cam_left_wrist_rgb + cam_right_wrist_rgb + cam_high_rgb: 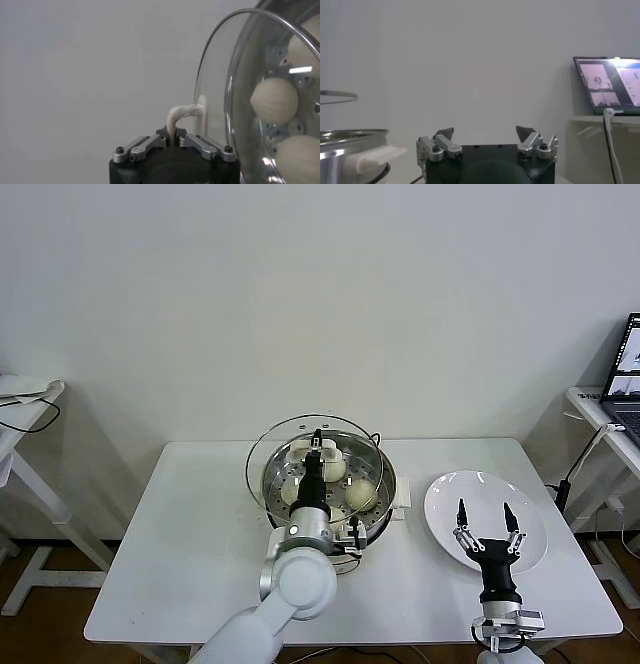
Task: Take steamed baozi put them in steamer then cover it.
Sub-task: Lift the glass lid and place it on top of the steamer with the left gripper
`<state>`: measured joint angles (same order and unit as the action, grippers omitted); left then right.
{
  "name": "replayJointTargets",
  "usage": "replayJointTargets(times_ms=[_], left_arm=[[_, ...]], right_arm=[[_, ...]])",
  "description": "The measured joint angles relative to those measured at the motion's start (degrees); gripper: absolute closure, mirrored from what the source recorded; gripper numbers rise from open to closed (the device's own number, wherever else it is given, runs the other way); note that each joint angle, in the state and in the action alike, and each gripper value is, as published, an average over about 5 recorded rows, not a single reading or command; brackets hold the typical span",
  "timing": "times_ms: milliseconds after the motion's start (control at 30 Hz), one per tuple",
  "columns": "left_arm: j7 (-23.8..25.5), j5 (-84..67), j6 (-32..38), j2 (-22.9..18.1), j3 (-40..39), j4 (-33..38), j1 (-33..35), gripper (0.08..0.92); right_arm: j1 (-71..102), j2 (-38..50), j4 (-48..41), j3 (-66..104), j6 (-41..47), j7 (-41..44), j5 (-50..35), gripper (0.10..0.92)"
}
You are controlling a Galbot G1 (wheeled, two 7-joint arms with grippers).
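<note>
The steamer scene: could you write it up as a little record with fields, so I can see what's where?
steamer: shiny metal pot on the white table
buns: inside the steamer, on its holed tray
lid: clear glass, held above the pot by its white handle, not yet seated
left gripper: shut on the lid handle
right gripper: open, empty, above the white plate
plate: bare, no buns on it
</note>
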<state>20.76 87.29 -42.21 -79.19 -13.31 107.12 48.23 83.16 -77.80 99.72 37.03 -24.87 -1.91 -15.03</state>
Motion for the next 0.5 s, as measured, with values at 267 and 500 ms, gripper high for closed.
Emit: replayJointTargets(times_ms=[267,500], left_arm=[[0.04,2.00,0.02,-3.01,-0.53,-3.45,-0.08,0.808],[-0.13,3.44,0.02,-5.18,-0.45,-5.73,-0.05,0.808]], right_arm=[[-0.84,-0.13,-1.06,-0.25,-0.01,0.00,0.46,0.203],[-1.17,-0.11,-2.01,-0.39,-0.23,0.00,0.92,0.203]])
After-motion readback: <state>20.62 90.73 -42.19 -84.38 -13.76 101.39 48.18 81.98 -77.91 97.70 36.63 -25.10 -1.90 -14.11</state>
